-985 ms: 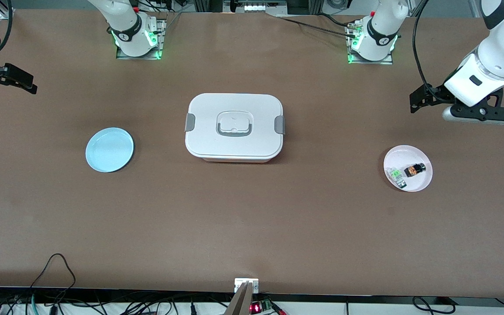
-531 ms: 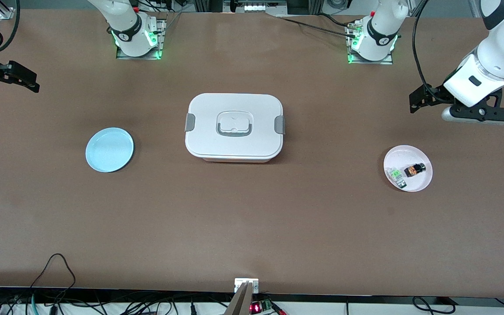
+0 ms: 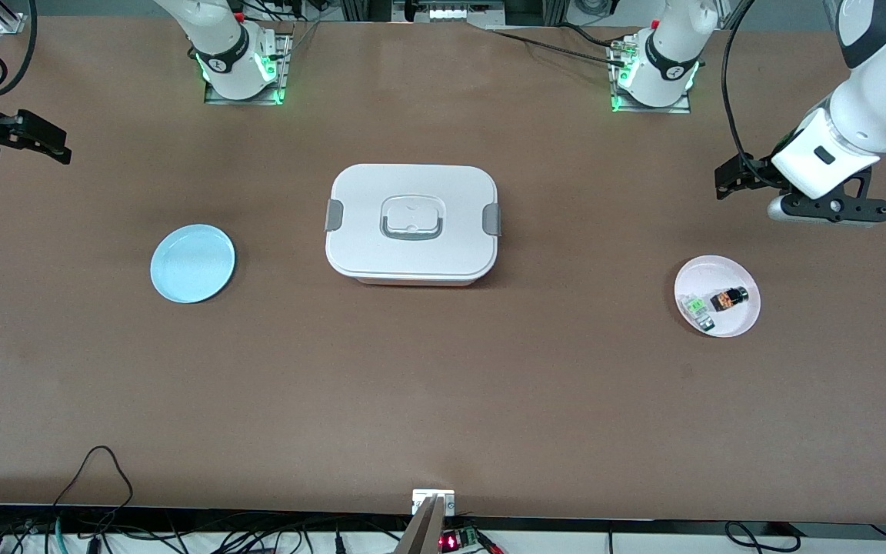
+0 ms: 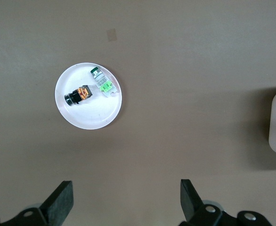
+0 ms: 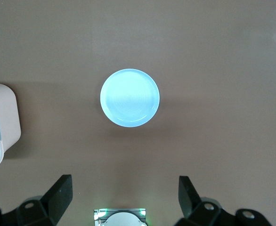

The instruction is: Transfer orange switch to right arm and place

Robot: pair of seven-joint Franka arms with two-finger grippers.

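Observation:
The orange switch [image 3: 728, 298], a tiny black block with an orange section, lies in a small pale pink plate [image 3: 722, 268] near the left arm's end of the table. It also shows in the left wrist view [image 4: 79, 94], on the plate [image 4: 93, 117]. My left gripper [image 3: 830, 209] hangs open and empty in the air, over bare table beside the plate [image 4: 127, 200]. My right gripper [image 3: 34, 142] is open and empty, high over the right arm's end of the table [image 5: 126, 195].
A tiny green-and-grey part [image 3: 697, 311] lies beside the switch in the same plate [image 4: 102, 84]. A white lidded box [image 3: 412, 223] stands mid-table. A light blue plate [image 3: 192, 263] lies toward the right arm's end [image 5: 130, 97].
My left gripper has shifted a little toward the middle of the table and the pink plate. My right gripper has barely moved. The switch has not moved.

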